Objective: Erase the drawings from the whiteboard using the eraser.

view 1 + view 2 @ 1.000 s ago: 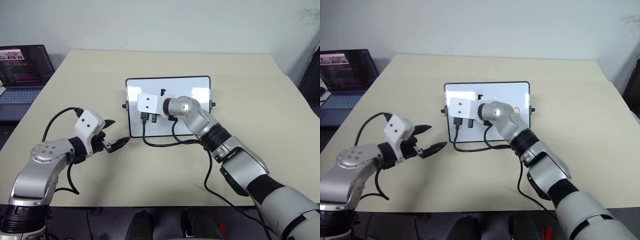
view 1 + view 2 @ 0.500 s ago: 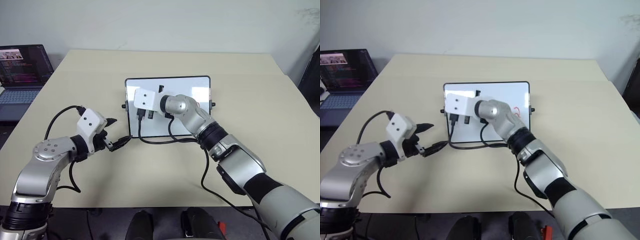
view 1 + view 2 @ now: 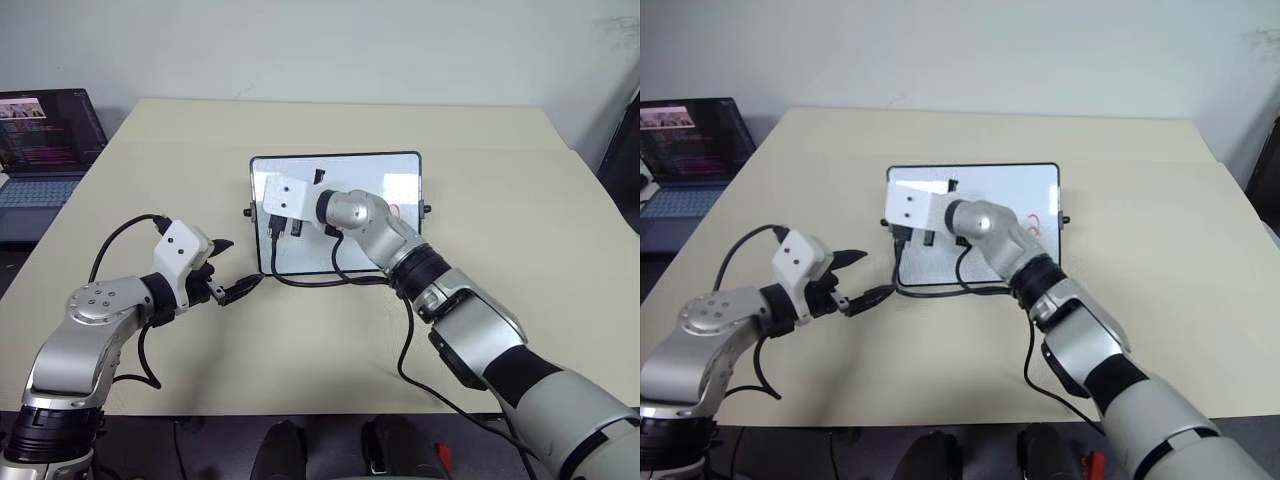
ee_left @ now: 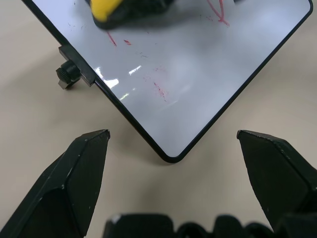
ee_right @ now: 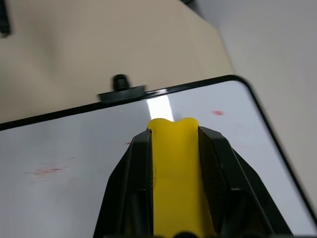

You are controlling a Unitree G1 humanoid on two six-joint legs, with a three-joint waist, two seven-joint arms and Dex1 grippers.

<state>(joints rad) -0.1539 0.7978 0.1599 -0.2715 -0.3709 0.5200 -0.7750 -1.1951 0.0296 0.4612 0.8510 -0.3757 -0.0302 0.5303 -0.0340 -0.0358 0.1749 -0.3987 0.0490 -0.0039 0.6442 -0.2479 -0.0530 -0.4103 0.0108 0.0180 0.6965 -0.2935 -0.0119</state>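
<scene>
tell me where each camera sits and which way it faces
Left eye view, right eye view: head stereo pair, looking forward and down at the table, whiteboard and laptop; both arms show.
Left wrist view: looks along the open left pincer at the whiteboard's corner and red smears.
Right wrist view: looks along the right pincer, shut on the eraser, over the whiteboard.
Shared: both wrist views show whiteboard and eraser.

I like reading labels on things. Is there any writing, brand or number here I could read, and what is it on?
Laptop screen: lines of text, too small to read.
Whiteboard: red marker strokes and faint smears, forming no readable word.
Eraser and robot arms: no label legible.
</scene>
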